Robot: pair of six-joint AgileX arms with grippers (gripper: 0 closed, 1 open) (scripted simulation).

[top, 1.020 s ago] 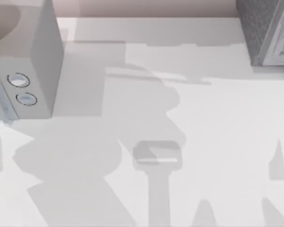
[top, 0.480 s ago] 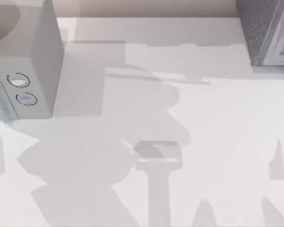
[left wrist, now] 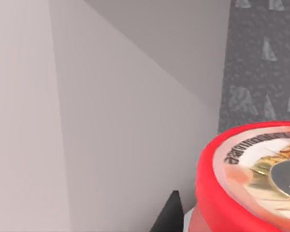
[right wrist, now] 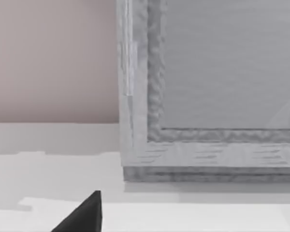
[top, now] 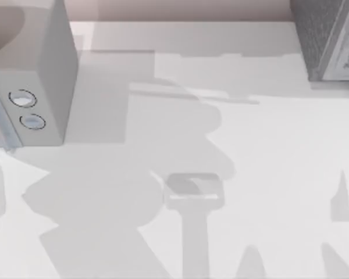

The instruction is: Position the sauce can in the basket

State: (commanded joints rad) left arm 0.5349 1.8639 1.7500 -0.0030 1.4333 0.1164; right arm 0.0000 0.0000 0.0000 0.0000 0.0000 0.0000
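Sauce can (left wrist: 251, 183) cropped at the left wrist view's edge, perhaps beside one dark fingertip; finger state unclear.

All I see of my left arm is one matte black, pointed fingertip (left wrist: 170, 215). My right arm's fingertip (right wrist: 84, 215) is equally black and wedge-shaped.

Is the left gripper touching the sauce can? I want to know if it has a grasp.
Cannot tell. The left wrist view shows one dark fingertip beside the sauce can, without plainly showing contact or a gap.
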